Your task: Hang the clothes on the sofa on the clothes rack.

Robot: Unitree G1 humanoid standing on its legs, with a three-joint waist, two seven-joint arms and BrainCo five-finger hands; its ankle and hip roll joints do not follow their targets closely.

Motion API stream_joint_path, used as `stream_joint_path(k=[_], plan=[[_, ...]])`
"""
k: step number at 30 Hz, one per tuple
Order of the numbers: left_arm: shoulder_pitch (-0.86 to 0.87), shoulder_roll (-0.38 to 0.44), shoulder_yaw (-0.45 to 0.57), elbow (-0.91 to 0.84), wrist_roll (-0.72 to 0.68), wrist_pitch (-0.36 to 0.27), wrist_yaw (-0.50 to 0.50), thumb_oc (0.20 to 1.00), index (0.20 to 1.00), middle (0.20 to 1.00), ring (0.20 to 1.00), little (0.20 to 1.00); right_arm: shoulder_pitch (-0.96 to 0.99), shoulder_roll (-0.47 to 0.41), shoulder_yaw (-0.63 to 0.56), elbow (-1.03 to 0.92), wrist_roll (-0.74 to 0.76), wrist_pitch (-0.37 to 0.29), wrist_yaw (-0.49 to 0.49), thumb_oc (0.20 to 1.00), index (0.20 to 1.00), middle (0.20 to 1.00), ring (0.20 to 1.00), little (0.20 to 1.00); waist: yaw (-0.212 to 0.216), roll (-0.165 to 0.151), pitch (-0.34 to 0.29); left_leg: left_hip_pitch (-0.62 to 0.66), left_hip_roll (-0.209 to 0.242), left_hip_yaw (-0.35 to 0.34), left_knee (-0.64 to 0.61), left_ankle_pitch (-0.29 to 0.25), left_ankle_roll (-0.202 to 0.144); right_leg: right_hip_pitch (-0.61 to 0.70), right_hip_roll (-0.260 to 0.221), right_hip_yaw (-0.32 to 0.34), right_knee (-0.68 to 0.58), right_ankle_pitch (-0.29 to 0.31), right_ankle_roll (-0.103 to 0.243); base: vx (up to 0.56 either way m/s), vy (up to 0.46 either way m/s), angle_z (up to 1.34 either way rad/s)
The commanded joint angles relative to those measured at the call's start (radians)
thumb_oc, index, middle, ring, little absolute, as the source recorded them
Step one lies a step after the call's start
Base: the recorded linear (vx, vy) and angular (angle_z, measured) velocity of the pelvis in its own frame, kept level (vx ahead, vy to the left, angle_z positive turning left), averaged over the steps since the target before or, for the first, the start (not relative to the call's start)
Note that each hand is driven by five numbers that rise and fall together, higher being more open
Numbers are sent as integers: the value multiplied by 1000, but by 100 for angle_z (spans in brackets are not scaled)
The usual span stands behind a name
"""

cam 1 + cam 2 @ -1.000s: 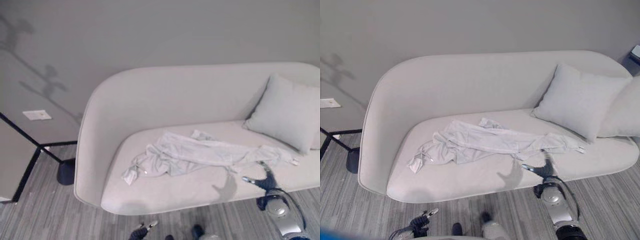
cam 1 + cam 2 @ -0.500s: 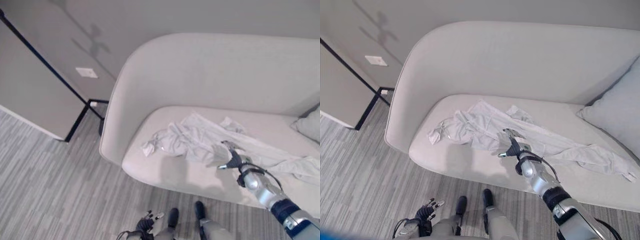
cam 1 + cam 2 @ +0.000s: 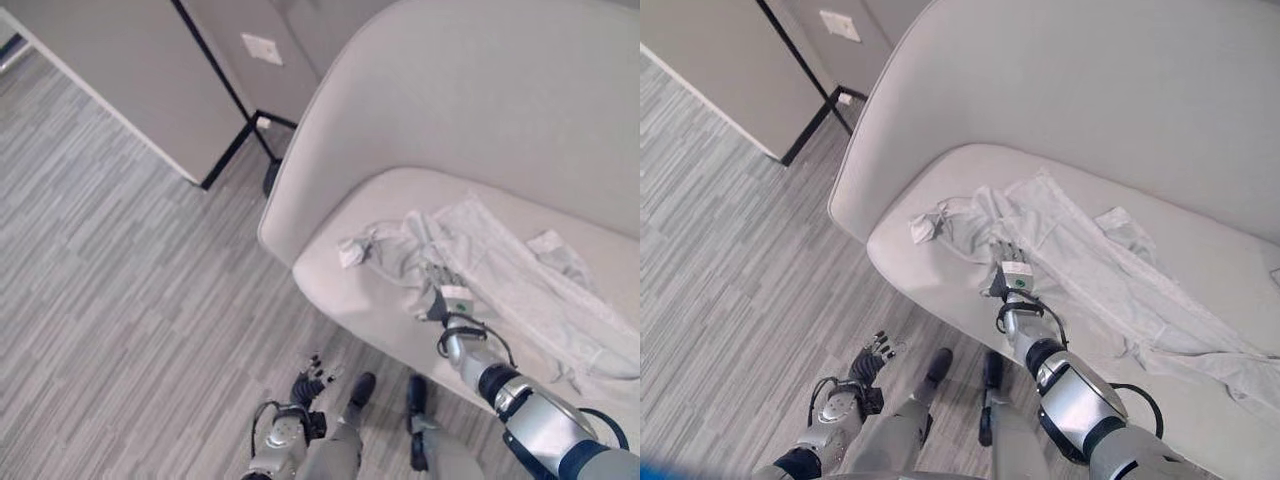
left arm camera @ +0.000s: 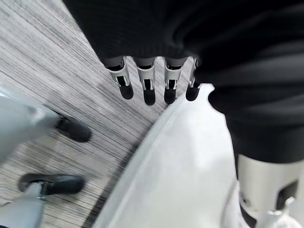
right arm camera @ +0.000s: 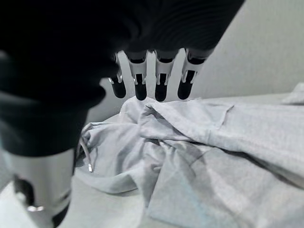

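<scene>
Right eye view: pale garment [image 3: 1080, 262] lies spread on the sofa [image 3: 1200, 150] seat.
Change: camera has swung left since a second ago; right hand [image 3: 1008, 268] has come from the garment's right end to its left, bunched end.
Right hand: fingers straight, released, over the cloth.
Left hand [image 3: 872, 362]: relaxed, low over the floor [image 3: 730, 260].
Room: seat's near edge beside the hand; open floor left.
</scene>
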State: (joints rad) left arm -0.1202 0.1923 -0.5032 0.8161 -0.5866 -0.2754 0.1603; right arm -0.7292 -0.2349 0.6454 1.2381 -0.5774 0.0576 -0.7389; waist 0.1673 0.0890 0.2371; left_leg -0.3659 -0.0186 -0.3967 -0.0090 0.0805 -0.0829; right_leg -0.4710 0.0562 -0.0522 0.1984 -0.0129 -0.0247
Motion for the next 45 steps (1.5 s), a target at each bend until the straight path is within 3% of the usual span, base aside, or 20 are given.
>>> stream_joint_path(k=[1, 8, 13, 20, 24, 32, 39, 40, 41, 45], plan=[[-29, 27, 27, -35, 6, -50, 17, 1000, 1000, 1000, 1000, 1000, -42, -39, 27, -13, 33, 27, -75, 1000, 1000, 1000, 1000, 1000, 5, -41, 3, 24, -70, 4, 18, -52, 58, 142, -85, 107, -129, -34, 99, -21, 8, 7], [-5, 72, -17, -208, 4, -69, 27, 1000, 1000, 1000, 1000, 1000, -152, -141, -1, 70, 66, 100, -141, 1000, 1000, 1000, 1000, 1000, 58, -2, 18, -59, -85, -6, 31, -45, 60, 72, -95, 121, -131, -28, 102, -19, 37, 5], [12, 79, -14, -237, -1, -63, 25, 1000, 1000, 1000, 1000, 1000, -193, -198, -52, 60, 141, 90, -198, 1000, 1000, 1000, 1000, 1000, 75, 18, 17, -77, -93, -6, 28, -42, 60, 55, -98, 129, -134, -26, 104, 3, 22, 2], [8, 90, -16, -254, 8, -65, 31, 1000, 1000, 1000, 1000, 1000, -226, -245, -56, 55, 169, 82, -205, 1000, 1000, 1000, 1000, 1000, 93, 39, 20, -106, -95, -13, 11, -29, 56, 16, -97, 133, -125, -32, 106, -4, 1, 1], [13, 91, -22, -266, -12, -60, 23, 1000, 1000, 1000, 1000, 1000, -245, -262, -27, 91, 205, 55, -120, 1000, 1000, 1000, 1000, 1000, 123, 89, 30, -131, -96, -35, -22, -3, 49, -47, -91, 114, -63, -66, 105, -37, 15, 7], [37, 92, -33, -338, -27, -60, 18, 1000, 1000, 1000, 1000, 1000, -253, -253, 48, 153, 147, 77, 8, 1000, 1000, 1000, 1000, 1000, 151, 169, 70, -152, -108, -51, -20, 13, 38, -130, -89, 85, 64, -125, 101, -22, 37, 14], [50, 111, -32, -424, -23, -55, 33, 1000, 1000, 1000, 1000, 1000, -272, -296, 77, 172, 111, 113, 42, 1000, 1000, 1000, 1000, 1000, 162, 207, 109, -193, -118, -59, -2, 19, 35, -189, -97, 71, 121, -146, 102, -25, 21, 10], [50, 112, -34, -433, -21, -51, 35, 1000, 1000, 1000, 1000, 1000, -274, -296, 87, 179, 96, 126, 58, 266, 266, 266, 266, 266, 162, 208, 114, -194, -120, -60, -4, 21, 35, -192, -96, 70, 123, -146, 101, -10, 11, 8], [52, 112, -35, -439, -18, -47, 37, 1000, 1000, 1000, 1000, 1000, -273, -297, 106, 189, 71, 138, 84, 200, 200, 200, 200, 200, 161, 210, 116, -191, -120, -61, -6, 22, 35, -193, -96, 68, 126, -146, 100, -7, 10, 7], [60, 113, -38, -462, -7, -41, 37, 1000, 1000, 1000, 1000, 1000, -268, -294, 102, 198, 59, 155, 91, 200, 200, 200, 200, 200, 155, 210, 125, -181, -120, -59, -12, 24, 37, -183, -98, 63, 127, -146, 98, 0, 8, 4]])
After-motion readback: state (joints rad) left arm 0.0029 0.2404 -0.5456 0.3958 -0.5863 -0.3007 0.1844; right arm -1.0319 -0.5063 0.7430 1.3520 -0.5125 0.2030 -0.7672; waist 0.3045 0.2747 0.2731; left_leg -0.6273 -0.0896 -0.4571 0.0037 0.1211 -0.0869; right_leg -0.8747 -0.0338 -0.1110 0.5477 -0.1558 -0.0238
